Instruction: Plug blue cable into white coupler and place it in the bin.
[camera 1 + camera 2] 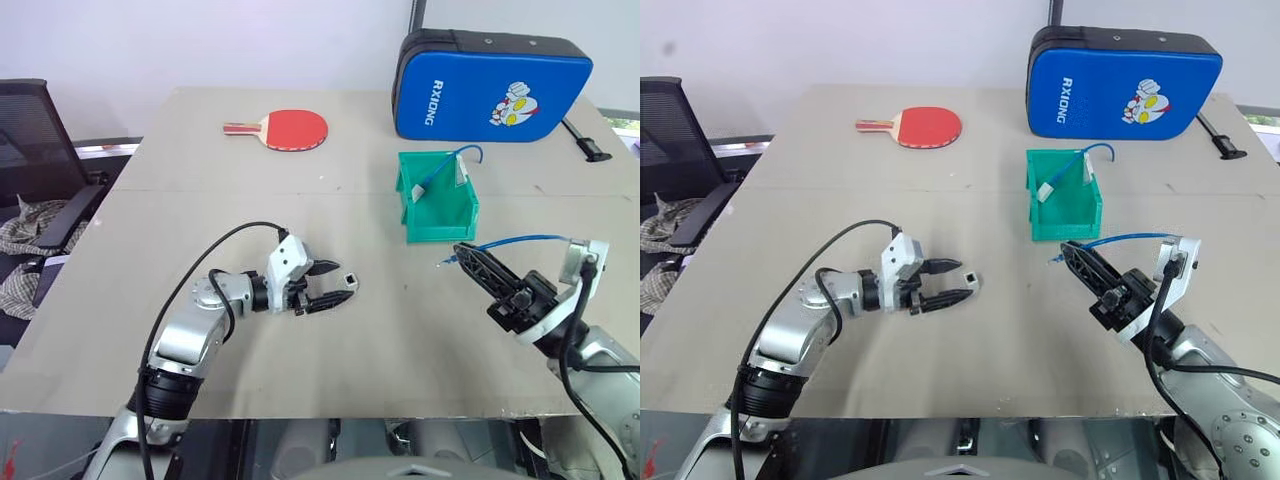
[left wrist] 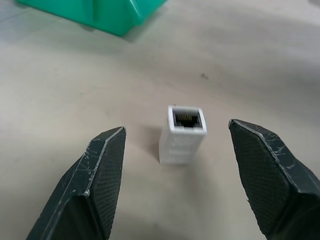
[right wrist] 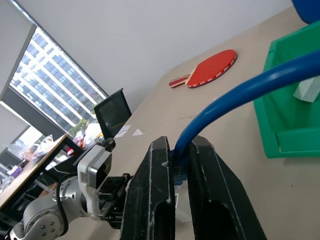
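Beige counter [image 1: 330, 210] seen from above. Lower centre of the frame: white coupler [image 1: 350, 280], tiny, lying on the counter right at the tips of the left gripper [image 1: 335, 285], not yet gripped. Left fingers [image 2: 97, 182] released, spread wide either side of the coupler in the left wrist view, dark socket hole facing the camera. Lower right: right gripper [image 1: 470, 262] with fingers [image 3: 152, 200] clenched on the blue cable [image 1: 520, 240] close to its plug end, the rest arching away in a thin loop toward the right edge. Centre right, above it: green bin [image 1: 437, 228], already holding a different blue cable with white blocks. Upper right: blue case [image 1: 490, 85]. Upper centre: red paddle [image 1: 285, 128].

Handling, as judgement: coupler likely very light, hard and smooth, apt to skid or tip if nudged; best pinched across its two flat side walls, socket left unobstructed. Cable light and floppy, stiff only at the plug; best held just behind the plug, as now, for aim during insertion.
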